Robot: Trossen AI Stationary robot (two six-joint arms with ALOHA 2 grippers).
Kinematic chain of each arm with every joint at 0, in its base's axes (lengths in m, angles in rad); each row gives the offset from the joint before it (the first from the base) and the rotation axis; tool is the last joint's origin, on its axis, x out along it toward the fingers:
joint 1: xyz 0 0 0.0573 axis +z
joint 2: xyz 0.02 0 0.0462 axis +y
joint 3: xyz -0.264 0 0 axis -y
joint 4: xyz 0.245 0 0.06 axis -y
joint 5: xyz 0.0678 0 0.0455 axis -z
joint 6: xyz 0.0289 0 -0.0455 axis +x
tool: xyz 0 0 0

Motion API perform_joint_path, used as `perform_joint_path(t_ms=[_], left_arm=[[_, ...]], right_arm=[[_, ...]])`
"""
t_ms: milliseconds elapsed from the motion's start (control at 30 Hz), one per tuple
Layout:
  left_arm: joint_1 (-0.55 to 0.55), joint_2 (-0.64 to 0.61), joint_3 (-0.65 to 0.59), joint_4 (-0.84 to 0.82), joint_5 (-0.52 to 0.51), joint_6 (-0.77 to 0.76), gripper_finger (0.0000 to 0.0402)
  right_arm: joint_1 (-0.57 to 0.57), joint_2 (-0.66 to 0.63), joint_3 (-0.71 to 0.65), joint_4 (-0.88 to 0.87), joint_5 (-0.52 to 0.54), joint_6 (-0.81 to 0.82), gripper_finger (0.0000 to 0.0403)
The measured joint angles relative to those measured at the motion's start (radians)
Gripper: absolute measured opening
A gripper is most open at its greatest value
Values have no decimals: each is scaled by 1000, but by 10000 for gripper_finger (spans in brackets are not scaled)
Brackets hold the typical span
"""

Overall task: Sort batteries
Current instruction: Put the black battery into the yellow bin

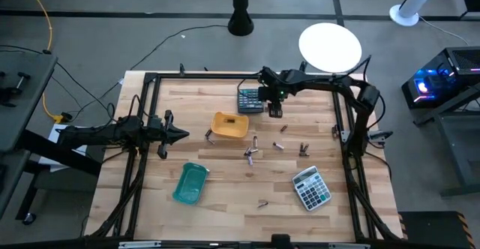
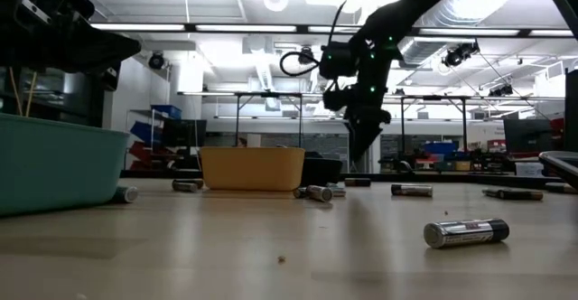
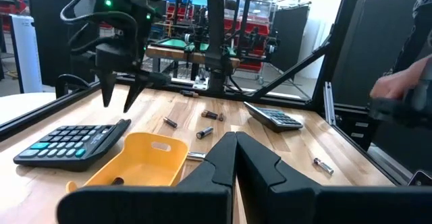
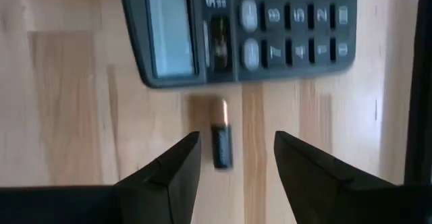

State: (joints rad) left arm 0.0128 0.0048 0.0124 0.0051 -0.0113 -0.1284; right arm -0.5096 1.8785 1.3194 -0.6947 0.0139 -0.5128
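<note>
Several small batteries (image 1: pixel 250 155) lie loose on the wooden table between the yellow bin (image 1: pixel 229 125) and the grey calculator (image 1: pixel 310 187). My right gripper (image 1: pixel 275 114) hangs open beside the dark calculator (image 1: pixel 250 100). In its wrist view a dark battery (image 4: pixel 222 146) with a coppery end lies on the wood between the open fingers of the right gripper (image 4: pixel 236 143), just clear of the calculator (image 4: pixel 236 28) and touching neither finger. My left gripper (image 1: pixel 180 135) is shut and empty, left of the yellow bin. More batteries (image 2: pixel 465 232) show in the low view.
A teal bin (image 1: pixel 190 183) sits at the front left. Black frame rails (image 1: pixel 150 91) border the table on all sides. In the left wrist view the yellow bin (image 3: pixel 145 160) lies just ahead of the shut fingers, with the dark calculator (image 3: pixel 74 142) beside it.
</note>
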Motion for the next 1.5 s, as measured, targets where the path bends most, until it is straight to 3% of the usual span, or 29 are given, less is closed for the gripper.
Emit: perform_joint_path(t_ms=[167,300,400,467,600,633,733,900,1067,1300,1433,1500], left_arm=[[0,0,0,0,0,0,1],[0,0,0,0,0,0,1],[0,0,0,0,1,0,1],[0,0,0,0,0,0,1],[0,0,0,0,0,0,1],[0,0,0,0,1,0,1],[0,1,0,0,0,0,1],[0,3,0,0,1,0,1],[0,3,0,0,0,0,1],[0,3,0,0,0,0,1],[0,3,0,0,0,0,1],[0,3,0,0,0,0,1]], right_arm=[[1,78,-21,37,7,42,181],[2,154,-1,54,72,125,181],[0,186,10,31,51,168,171],[0,188,11,11,16,172,140],[5,153,9,-51,-45,196,29],[4,133,6,-66,-61,203,23],[7,56,-10,-164,-105,250,28],[31,-126,1,-112,-271,378,20],[142,-186,1,116,-368,548,37],[296,-110,0,337,-207,687,103],[316,-71,0,373,-83,699,138],[311,-70,0,401,-70,726,155]])
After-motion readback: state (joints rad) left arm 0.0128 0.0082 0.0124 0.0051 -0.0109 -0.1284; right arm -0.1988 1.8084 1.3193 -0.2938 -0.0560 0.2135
